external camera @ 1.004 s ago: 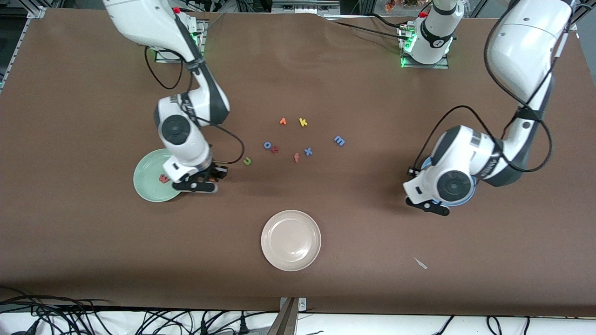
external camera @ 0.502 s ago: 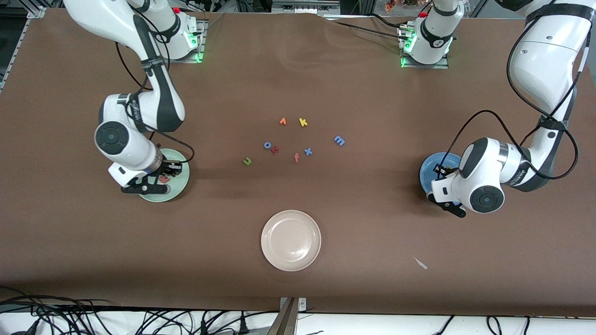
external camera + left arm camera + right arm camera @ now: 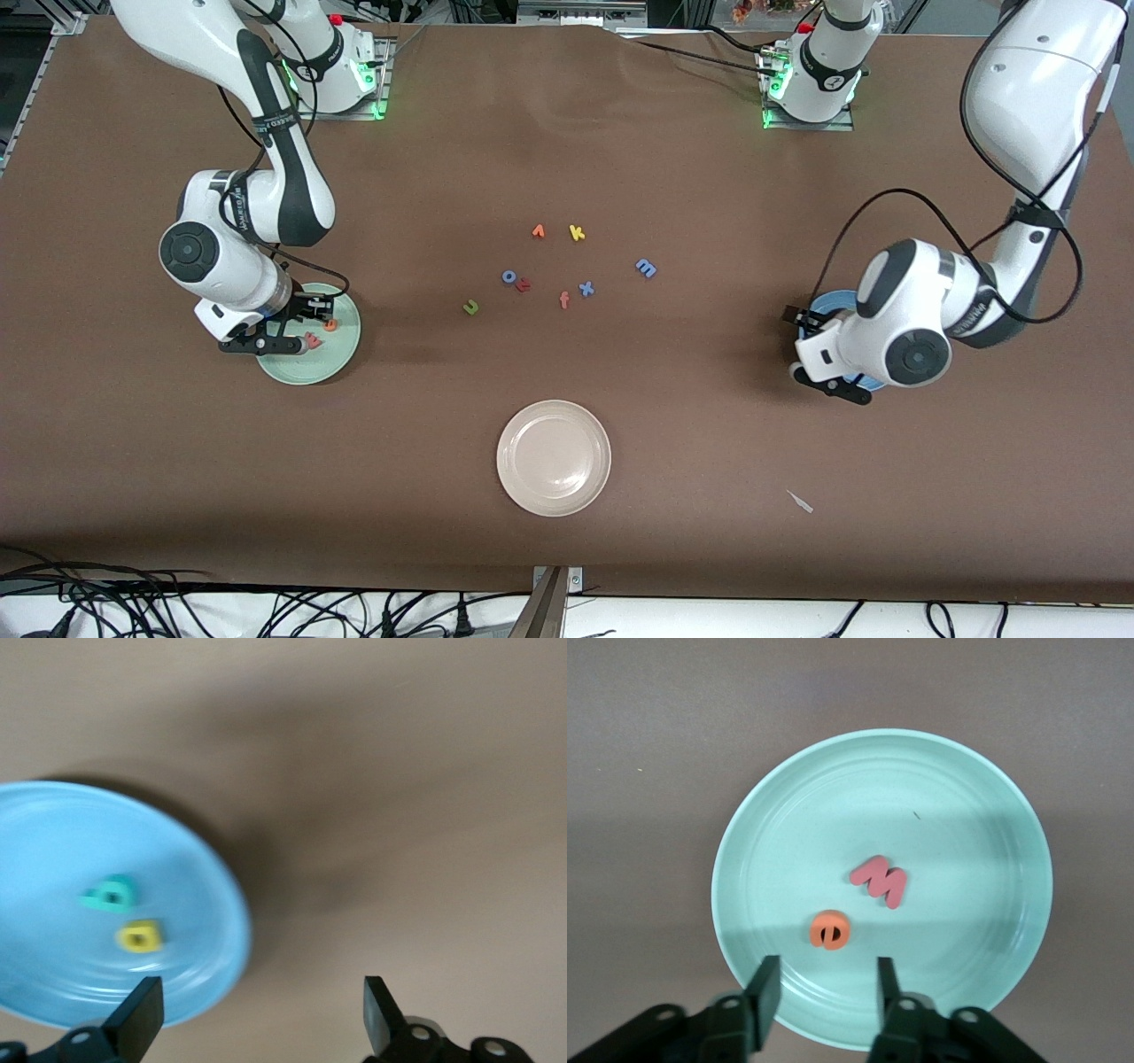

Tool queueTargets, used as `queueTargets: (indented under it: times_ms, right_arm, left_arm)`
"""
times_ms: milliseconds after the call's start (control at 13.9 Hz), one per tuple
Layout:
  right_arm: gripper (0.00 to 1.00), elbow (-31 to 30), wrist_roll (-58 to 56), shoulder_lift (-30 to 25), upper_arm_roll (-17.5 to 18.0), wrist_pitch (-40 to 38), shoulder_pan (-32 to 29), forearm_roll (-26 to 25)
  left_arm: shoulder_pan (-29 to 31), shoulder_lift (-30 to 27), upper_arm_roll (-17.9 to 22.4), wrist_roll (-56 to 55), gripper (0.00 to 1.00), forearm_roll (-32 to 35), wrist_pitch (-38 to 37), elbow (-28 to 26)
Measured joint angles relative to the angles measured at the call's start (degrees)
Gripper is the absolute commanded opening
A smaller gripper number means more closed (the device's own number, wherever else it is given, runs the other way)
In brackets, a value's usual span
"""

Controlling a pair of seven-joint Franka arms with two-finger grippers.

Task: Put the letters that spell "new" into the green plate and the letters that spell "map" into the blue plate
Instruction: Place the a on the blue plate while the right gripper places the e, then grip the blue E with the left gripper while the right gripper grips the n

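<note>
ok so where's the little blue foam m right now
The blue foam m lies loose on the brown table, nearest the blue foam x, toward the left arm's end.

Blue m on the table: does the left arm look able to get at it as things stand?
Probably yes. The left gripper, open and empty over the blue plate, has bare table between it and the blue m.
</note>
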Motion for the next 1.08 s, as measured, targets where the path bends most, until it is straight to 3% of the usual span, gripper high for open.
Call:
queueTargets:
  times_ms: [287,502,789,1076]
  right_arm:
    - [0.86,0.0,1.7,-0.1,0.4,0.1,0.0,0.6]
    - [0.86,0.0,9.4,-0.1,4.5,1.6,0.4,1.1]
    - [0.86,0.0,23.5,-0.1,10.1,4.4,2.4,1.1]
    - [0.86,-0.7,40.2,0.9,10.8,9.2,9.4,1.1]
  left_arm:
    - [0.2,-6.5,-6.1,-17.6,1.0,-1.2,14.6,-14.9]
    - [0.0,-7.5,-9.4,-29.3,1.0,-1.2,25.2,-23.1]
    - [-3.2,-7.5,-10.1,-43.2,1.0,-1.2,29.5,-25.6]
    - [-8.0,-6.8,-10.1,-59.3,1.0,0.4,33.4,-26.2]
